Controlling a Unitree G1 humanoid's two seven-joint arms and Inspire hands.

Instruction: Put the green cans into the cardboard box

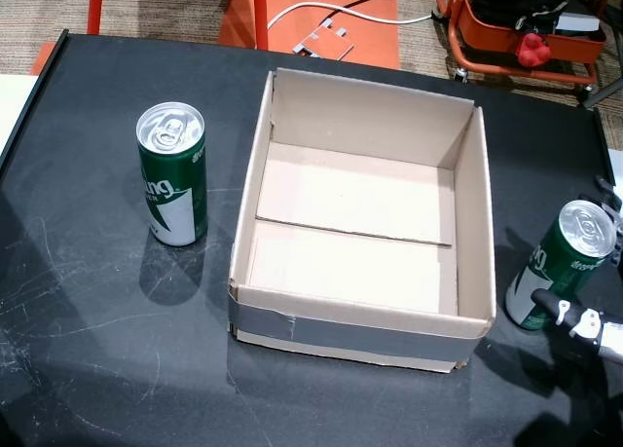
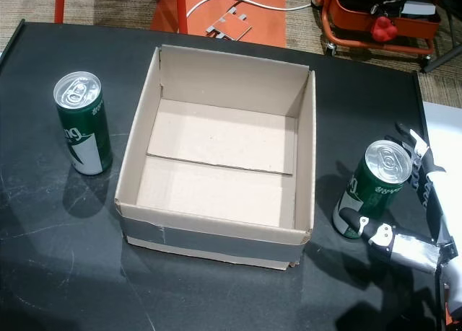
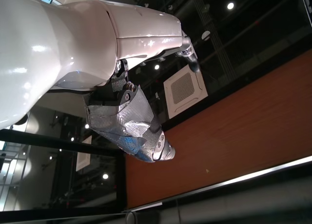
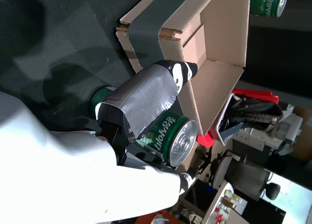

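One green can (image 1: 172, 174) (image 2: 84, 122) stands upright on the black table (image 1: 88, 350), left of the cardboard box (image 1: 360, 316) (image 2: 216, 237). A second green can (image 1: 563, 267) (image 2: 373, 190) (image 4: 168, 136) stands right of the box. My right hand (image 1: 584, 320) (image 2: 411, 223) is open around this can: the taped thumb (image 4: 141, 99) lies across its front, and the fingers (image 2: 422, 165) stand straight just behind it. The box holds nothing. My left hand (image 3: 131, 124) shows only in the left wrist view, palm and thumb free, holding nothing.
An orange cart (image 1: 526, 33) (image 2: 375, 17) and a white cable (image 1: 331, 9) lie on the floor beyond the table's far edge. The left wrist view also shows ceiling and a wooden wall. The box's open top (image 4: 214, 53) faces up.
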